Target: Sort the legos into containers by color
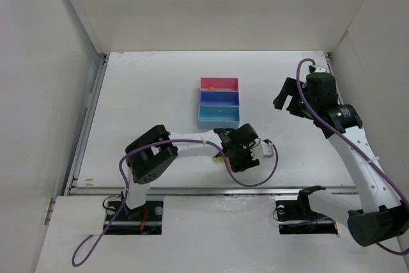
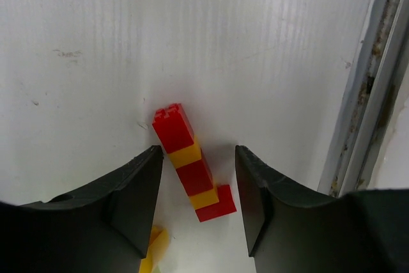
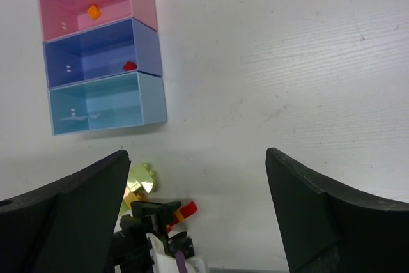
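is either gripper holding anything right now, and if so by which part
Nothing is held. The left gripper is open, straddling the red and yellow lego stack without touching it. The right gripper is open and empty.

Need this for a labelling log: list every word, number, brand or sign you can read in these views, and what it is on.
None: no text can be read in any view.
Tray: tiny white marks inside each bin, too small to tell whether they are writing.
Brick stack: plain red and yellow, no print shows.
Left arm and right arm: no label shows.
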Available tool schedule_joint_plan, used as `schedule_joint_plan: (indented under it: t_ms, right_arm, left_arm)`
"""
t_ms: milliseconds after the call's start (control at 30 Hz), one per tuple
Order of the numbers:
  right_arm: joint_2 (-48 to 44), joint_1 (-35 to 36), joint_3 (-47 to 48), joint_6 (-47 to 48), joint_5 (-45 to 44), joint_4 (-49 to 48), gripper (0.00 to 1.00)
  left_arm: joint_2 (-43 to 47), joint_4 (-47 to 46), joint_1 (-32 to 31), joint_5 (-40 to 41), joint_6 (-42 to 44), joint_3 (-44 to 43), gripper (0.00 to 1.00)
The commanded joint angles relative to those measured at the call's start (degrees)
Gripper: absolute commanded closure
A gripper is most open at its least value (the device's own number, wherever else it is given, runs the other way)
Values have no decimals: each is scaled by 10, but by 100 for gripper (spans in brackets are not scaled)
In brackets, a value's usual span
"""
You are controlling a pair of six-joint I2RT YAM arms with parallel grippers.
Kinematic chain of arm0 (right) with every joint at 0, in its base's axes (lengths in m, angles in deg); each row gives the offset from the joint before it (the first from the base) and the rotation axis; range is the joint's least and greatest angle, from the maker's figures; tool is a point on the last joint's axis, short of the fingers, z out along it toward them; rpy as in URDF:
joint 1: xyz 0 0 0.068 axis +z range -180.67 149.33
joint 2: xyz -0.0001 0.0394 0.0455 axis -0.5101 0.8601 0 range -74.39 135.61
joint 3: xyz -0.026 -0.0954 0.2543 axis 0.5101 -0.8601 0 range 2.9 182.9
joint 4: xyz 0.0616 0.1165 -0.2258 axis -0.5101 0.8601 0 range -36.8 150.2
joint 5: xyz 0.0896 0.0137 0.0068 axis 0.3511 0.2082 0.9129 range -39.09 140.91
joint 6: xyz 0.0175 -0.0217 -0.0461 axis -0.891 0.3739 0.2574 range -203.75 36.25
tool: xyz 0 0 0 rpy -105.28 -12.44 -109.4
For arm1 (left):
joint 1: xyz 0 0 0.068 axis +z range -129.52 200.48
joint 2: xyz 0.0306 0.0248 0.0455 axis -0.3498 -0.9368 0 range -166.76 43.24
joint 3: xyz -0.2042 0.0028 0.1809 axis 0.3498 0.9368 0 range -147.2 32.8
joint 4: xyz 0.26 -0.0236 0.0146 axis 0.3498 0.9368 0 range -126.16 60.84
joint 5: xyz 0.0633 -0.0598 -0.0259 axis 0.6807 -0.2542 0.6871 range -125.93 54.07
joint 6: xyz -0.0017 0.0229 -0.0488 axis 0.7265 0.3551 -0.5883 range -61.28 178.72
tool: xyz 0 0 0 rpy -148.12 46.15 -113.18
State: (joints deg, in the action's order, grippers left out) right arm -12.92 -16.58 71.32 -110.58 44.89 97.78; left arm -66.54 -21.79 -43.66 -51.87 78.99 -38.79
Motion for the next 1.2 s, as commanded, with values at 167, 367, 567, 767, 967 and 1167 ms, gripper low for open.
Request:
schedule_joint_plan:
  t_ms: [167,367,567,767,967,1167]
  right_arm:
    - [-32,-1,-9,6,-3,-13,8]
    - [-44,-1,-9,6,-8,-3,8]
    - [-50,-1,-9,6,-3,-3,8]
    - [-50,-1,-9,6,2,-3,8]
    - [-30,-1,28,11,-10,23,8]
    - [18,-1,178,21,-17,49,6]
  left_arm:
    - [-2,-24,-16,55,-28,18,67]
    - [-9,7,-16,55,-21,36,75]
    - [13,15,-16,32,-21,46,78]
    - [10,15,-16,27,-21,46,96]
    - [62,44,-16,21,-26,27,100]
    - [150,129,36,15,-11,-57,100]
